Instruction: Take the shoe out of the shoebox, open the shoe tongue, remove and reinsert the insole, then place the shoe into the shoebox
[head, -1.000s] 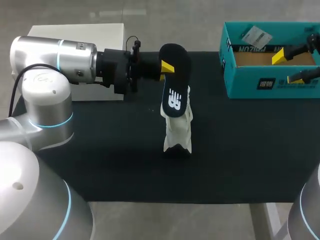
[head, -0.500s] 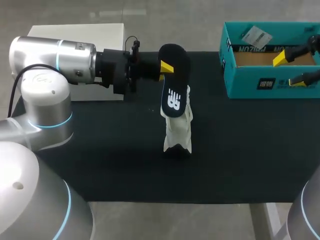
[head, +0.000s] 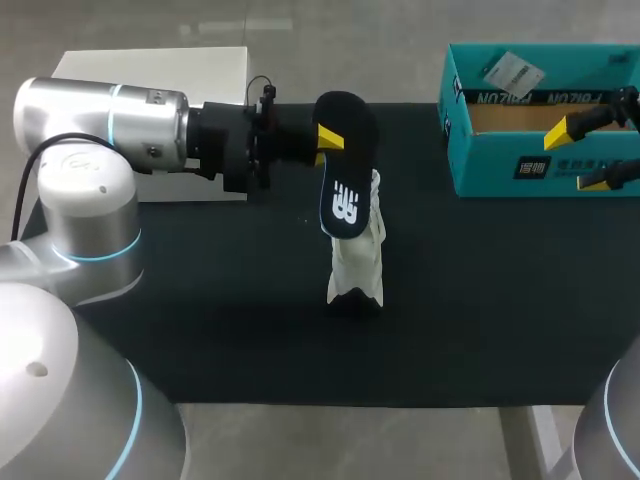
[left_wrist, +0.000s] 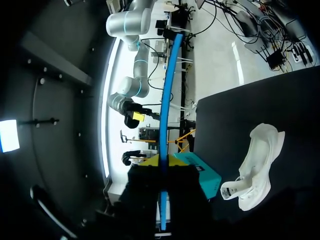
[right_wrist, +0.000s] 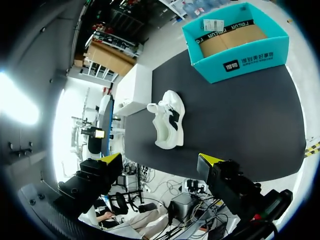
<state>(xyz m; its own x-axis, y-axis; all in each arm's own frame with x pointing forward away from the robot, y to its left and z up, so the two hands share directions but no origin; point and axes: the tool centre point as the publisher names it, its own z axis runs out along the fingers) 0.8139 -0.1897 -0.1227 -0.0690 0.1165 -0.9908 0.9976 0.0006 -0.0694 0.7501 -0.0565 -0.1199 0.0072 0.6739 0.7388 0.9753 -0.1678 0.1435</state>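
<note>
My left gripper (head: 326, 138) is shut on the upper part of a black insole (head: 345, 190), which hangs above the white shoe (head: 358, 262). The insole's lower end is well clear of the shoe's opening. The shoe lies on the black mat near the middle. In the left wrist view the insole (left_wrist: 164, 120) shows edge-on as a thin blue strip between my fingers, with the shoe (left_wrist: 256, 167) beside it on the mat. My right gripper (head: 580, 158) hangs open over the front wall of the teal shoebox (head: 520, 165) at the back right. The right wrist view shows its gripper (right_wrist: 159, 161) high above the shoe (right_wrist: 168, 120) and the shoebox (right_wrist: 235, 42).
A black mat (head: 200, 310) covers the table. A white box (head: 150, 70) stands at the back left behind my left arm, also seen as the white box (right_wrist: 133, 89) in the right wrist view. A paper tag (head: 512, 70) lies in the shoebox.
The left gripper and insole have shifted slightly left, with the insole's lower end a little lower. The right gripper has moved a bit towards the near side over the shoebox.
</note>
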